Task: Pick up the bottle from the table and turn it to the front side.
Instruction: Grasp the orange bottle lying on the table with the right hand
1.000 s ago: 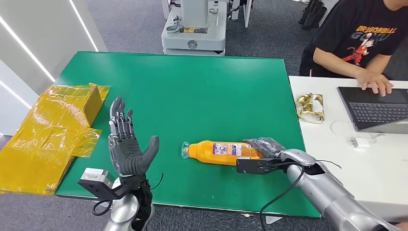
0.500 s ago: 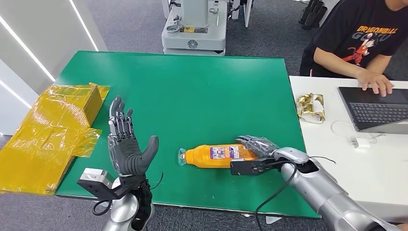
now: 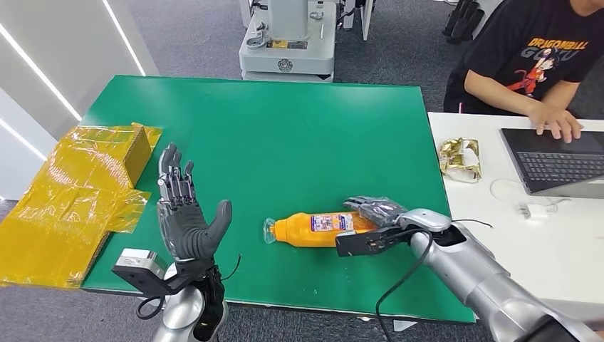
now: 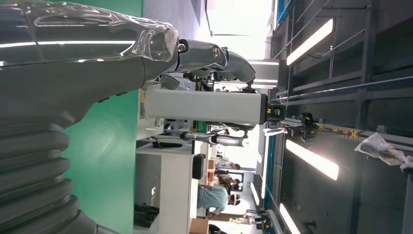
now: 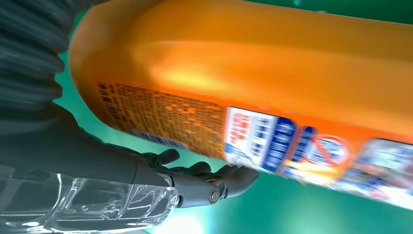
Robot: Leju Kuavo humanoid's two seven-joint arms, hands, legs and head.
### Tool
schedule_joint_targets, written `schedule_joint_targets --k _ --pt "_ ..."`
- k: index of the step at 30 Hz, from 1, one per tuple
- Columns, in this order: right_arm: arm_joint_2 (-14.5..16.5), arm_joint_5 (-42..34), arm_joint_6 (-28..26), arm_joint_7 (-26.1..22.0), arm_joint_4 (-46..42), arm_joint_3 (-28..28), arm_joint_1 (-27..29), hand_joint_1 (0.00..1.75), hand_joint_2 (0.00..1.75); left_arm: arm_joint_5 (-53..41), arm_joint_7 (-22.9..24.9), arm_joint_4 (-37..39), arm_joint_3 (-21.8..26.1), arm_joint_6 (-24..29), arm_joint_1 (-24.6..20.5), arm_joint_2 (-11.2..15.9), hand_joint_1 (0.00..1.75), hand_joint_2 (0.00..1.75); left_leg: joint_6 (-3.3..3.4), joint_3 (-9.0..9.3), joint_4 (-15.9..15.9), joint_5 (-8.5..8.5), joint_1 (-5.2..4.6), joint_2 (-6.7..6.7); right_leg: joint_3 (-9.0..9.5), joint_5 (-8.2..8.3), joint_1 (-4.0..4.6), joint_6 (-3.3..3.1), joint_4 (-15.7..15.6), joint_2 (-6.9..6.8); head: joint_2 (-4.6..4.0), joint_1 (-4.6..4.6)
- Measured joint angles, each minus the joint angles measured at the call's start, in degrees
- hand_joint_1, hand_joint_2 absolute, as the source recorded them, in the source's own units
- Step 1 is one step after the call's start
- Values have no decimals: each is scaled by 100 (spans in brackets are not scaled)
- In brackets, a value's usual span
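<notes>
Two hands over the green counter (image 3: 285,128). Far left: crinkled yellow plastic wrapping (image 3: 68,203) hanging over the counter edge, partly on top of it. Just beside it, left hand (image 3: 186,214) raised upright near the front edge, palm toward the middle, fingers apart, holding nothing. Middle-front: orange plastic bottle with a clear cap and a white-blue label (image 3: 313,229), lying on its side, cap end pointing left, label facing up. Right hand (image 3: 374,221) open at the bottle's base end, dark fingers (image 3: 370,207) extended over the top. Right wrist view: bottle (image 5: 253,92) sits close against the palm, fingers nearly straight under the label; can't tell whether it's touching the counter or lifted. Right of the counter: white desk (image 3: 491,235) with crumpled gold foil (image 3: 459,158), a laptop (image 3: 555,160), and a person in a black printed T-shirt (image 3: 534,57) typing.
</notes>
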Motion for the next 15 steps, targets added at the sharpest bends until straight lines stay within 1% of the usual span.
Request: schedule_joint_targets --k 5,10,15 --pt "72 -11 -81 -34 55 71 -43 0 175 1 -8 0 0 17 0 5 0 175 0 -1 0 0 0 0 0 0 0 0 0 -1 0 0" --pt "169 -146 -441 -162 103 85 -1 0 175 34 -48 0 0 22 -2 4 0 175 0 1 0 0 0 2 -1 0 0 0 -1 2 0 0" --pt "217 -181 -519 -30 188 85 126 0 175 85 -51 0 -2 15 -5 4 0 175 0 1 0 0 0 0 -1 0 0 0 -1 -1 0 0"
